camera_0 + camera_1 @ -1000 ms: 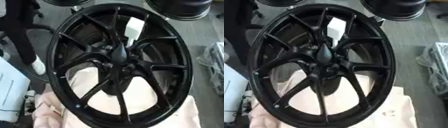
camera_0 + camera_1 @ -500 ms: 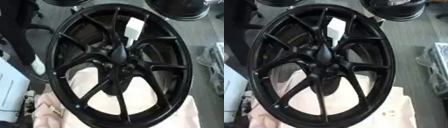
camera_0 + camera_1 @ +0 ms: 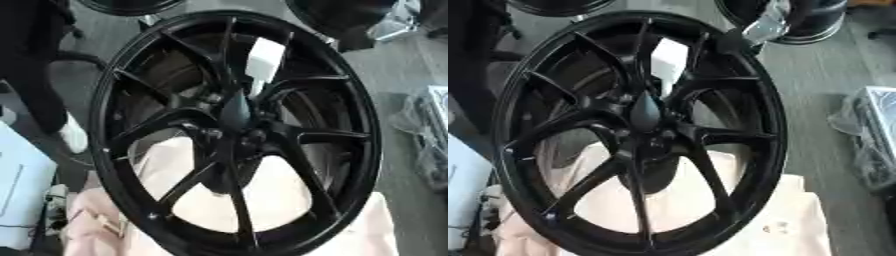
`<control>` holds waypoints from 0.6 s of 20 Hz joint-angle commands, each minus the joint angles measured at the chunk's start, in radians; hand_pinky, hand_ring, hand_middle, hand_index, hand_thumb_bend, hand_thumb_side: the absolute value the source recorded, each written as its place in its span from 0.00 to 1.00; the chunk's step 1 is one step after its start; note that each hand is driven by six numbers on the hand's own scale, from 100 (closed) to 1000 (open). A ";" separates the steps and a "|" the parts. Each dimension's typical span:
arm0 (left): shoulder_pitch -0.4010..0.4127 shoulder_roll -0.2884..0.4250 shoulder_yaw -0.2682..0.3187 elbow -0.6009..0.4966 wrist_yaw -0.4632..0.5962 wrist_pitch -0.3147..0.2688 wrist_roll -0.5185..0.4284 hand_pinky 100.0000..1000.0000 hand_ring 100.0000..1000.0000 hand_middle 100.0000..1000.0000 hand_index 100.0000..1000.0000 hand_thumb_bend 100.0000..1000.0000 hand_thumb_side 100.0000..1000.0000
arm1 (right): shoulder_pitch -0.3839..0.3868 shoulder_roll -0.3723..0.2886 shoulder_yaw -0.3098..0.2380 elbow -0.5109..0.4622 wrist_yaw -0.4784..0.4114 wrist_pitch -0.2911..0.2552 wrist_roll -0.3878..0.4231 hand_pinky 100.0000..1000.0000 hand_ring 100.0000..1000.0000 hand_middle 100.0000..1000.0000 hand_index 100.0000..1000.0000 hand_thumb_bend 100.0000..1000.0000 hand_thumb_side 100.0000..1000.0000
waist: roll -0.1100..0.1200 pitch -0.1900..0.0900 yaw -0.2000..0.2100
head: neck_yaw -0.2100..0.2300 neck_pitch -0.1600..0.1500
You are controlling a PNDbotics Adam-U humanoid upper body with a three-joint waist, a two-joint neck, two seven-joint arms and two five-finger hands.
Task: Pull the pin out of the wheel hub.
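A big black wheel hub (image 3: 236, 135) with several spokes stands tilted on a pale pink cloth (image 3: 789, 220). At its centre a dark pointed pin (image 3: 234, 107) sticks out toward me. A white block on a short stem stands up just above the centre. My right hand (image 3: 765, 26), black and silver, comes in from the upper right corner, close to the top right of the rim and well away from the pin. It is blurred. My left hand shows in neither view.
Other black wheels (image 3: 824, 20) lie on the grey floor behind. A bundle in clear plastic (image 3: 872, 140) sits at the right edge. A white sheet (image 3: 22, 180) is at the lower left, and a dark-clothed person's leg (image 3: 35, 65) stands at the left.
My right hand has come into view at the upper right, near the rim. The whole picture has shifted a little. The wheel hub and pin have not moved.
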 commanded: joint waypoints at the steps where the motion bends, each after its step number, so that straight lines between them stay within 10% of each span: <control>1: -0.014 0.019 0.005 -0.013 0.001 0.001 0.001 0.55 0.78 0.70 0.68 0.28 0.60 | -0.021 -0.003 0.003 0.011 0.016 -0.019 0.013 0.85 0.75 0.69 0.80 0.40 0.24 | 0.006 -0.023 0.002 | 0.001 -0.010; 12: -0.026 0.018 0.003 -0.015 0.010 0.005 0.007 0.55 0.78 0.70 0.68 0.28 0.60 | -0.025 0.033 0.034 0.043 0.048 -0.047 0.013 0.85 0.74 0.68 0.80 0.41 0.20 | -0.001 -0.016 0.016 | -0.013 -0.015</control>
